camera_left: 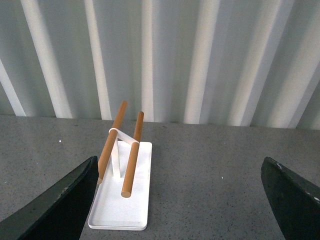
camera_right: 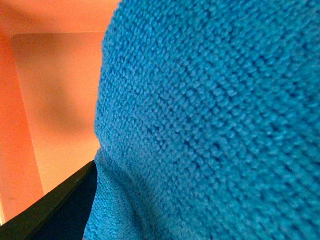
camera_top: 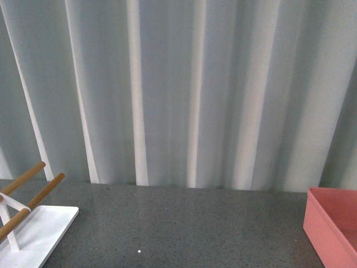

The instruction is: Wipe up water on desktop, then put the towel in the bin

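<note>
The blue towel (camera_right: pixel 215 125) fills most of the right wrist view, close to the camera, with the salmon-pink bin's inner wall and floor (camera_right: pixel 55 100) behind it. My right gripper is open; only one dark finger (camera_right: pixel 55 210) shows, beside the towel. The bin's corner (camera_top: pixel 332 223) shows at the right edge of the front view, on the dark grey speckled desktop (camera_top: pixel 178 223). My left gripper (camera_left: pixel 182 200) is open and empty, its two dark fingers (camera_left: pixel 55 205) spread above the desktop (camera_left: pixel 210 170). I see no water on the desktop.
A white rack with wooden rods (camera_left: pixel 122 155) stands on its white base plate (camera_top: pixel 42 231) at the left of the desktop. A pleated grey-white curtain (camera_top: pixel 178 89) closes off the back.
</note>
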Controlling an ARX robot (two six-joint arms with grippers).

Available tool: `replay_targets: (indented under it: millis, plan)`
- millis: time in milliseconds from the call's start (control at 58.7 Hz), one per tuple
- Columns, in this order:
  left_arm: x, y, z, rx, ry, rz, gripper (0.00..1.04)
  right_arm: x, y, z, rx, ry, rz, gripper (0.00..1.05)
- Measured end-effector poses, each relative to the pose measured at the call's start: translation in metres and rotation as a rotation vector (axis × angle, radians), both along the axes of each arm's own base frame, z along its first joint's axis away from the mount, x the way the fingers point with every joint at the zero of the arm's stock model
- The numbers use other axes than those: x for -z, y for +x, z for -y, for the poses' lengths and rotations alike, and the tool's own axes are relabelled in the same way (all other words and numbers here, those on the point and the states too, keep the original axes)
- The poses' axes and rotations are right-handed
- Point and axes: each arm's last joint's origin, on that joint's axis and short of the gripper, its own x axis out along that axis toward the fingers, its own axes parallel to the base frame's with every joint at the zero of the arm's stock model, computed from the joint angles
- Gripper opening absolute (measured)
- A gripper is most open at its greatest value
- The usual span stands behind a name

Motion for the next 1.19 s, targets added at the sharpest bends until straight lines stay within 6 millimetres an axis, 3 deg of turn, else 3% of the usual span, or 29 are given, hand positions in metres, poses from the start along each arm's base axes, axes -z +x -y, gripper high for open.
replay_targets:
  millis: [545, 699, 1193]
  plan:
    - [0.0000, 0.0000, 0.0000, 0.000, 0.000, 0.000, 0.98, 0.0000, 0.0000, 0.0000, 0.000, 0.000, 0.000, 0.98]
    - [0.0000, 0.0000, 0.0000, 0.000, 0.000, 0.000, 0.98, -0.0001, -0.0045, -0.0021, 0.090, 0.211, -0.127, 0.98]
    - [0.0000, 0.0000, 0.0000, 0.000, 0.000, 0.000, 0.98, 0.0049, -0.0019, -0.0047, 0.127, 0.181, -0.094, 0.98]
